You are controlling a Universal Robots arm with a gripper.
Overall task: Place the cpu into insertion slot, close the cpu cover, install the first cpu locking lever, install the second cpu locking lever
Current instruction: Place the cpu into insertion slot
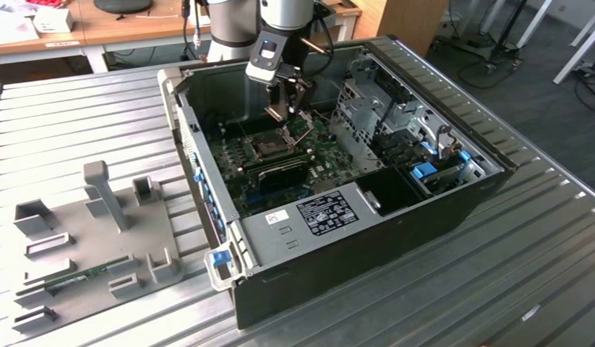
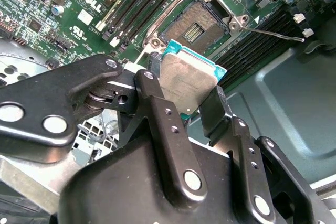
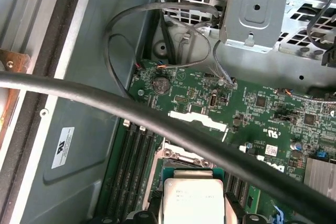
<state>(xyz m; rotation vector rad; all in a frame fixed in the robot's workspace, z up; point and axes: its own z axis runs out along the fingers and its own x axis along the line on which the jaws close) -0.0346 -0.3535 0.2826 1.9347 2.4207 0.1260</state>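
- Lying open-sided on the slatted table (image 1: 528, 275), the computer case (image 1: 374, 238) encloses the insertion slot (image 2: 197, 27). The green motherboard (image 1: 322, 163) carries the slot.
- Gripper (image 2: 185, 90) hangs above the slot, a little to one side of it. Jaws narrow, clamped on opposite edges of the cpu (image 2: 189, 82).
- Cpu sits clear of the slot, not touching it, metal top toward the wrist. It looks tilted against the slot's face in the second wrist view.
- Cpu cover (image 2: 168, 14) appears swung up along one edge of the slot, leaving the contact field bare.
- Thin locking lever (image 2: 273, 34) juts out on the slot's side opposite the cover, unlatched.
- Risk, judged: a chip arriving tilted or rotated against the slot would land corner first and could bend contacts.
- Risk: the hold is on thin edges only, so a slip would drop the chip onto the bare contacts.
- Risk: fingers descending beside the slot could snag the raised cover or lever. The black cable (image 3: 157, 124) crossing above the slot in the first wrist view could drag.
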